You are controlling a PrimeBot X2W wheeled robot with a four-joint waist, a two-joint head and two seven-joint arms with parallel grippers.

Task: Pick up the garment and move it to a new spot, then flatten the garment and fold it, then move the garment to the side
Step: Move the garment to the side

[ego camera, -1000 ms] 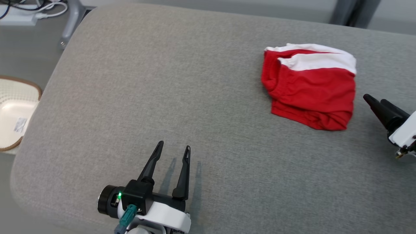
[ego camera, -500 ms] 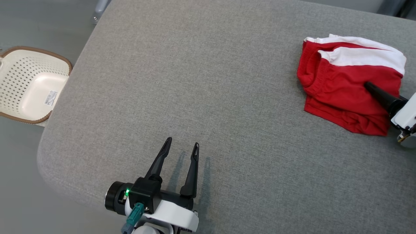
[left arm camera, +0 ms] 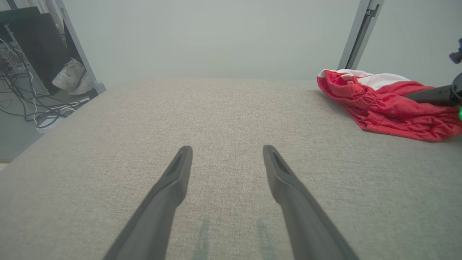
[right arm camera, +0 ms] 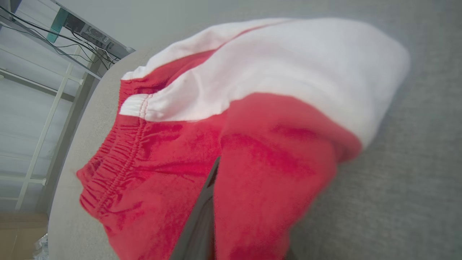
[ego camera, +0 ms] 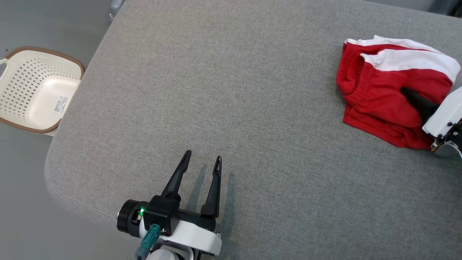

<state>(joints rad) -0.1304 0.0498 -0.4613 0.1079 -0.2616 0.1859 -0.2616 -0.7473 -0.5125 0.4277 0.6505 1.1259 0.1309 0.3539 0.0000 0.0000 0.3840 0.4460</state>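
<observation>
The garment point(ego camera: 375, 83) is a pair of red shorts with white bands, bunched at the far right of a grey padded surface point(ego camera: 252, 90). My right gripper point(ego camera: 407, 93) comes in from the right edge and lies on the red cloth, shut on a raised fold of it. In the right wrist view the garment point(right arm camera: 260, 108) looms close, and one dark finger point(right arm camera: 200, 220) shows beside the pinched red fold. My left gripper point(ego camera: 202, 159) rests open near the front edge, far to the left of the shorts, with nothing between its fingers point(left arm camera: 169, 187). The left wrist view has the garment point(left arm camera: 382, 108) at its right.
A cream perforated basket point(ego camera: 43, 51) with a brown rim stands on the floor beyond the surface's left edge. White shoes point(left arm camera: 72, 74) and cables point(left arm camera: 21, 104) lie on the floor at the far left. A grey post point(left arm camera: 359, 34) rises behind the shorts.
The head camera has swung, shifting the whole picture. My right gripper has moved from beside the shorts onto them and closed on a fold. The left gripper has stayed open and still.
</observation>
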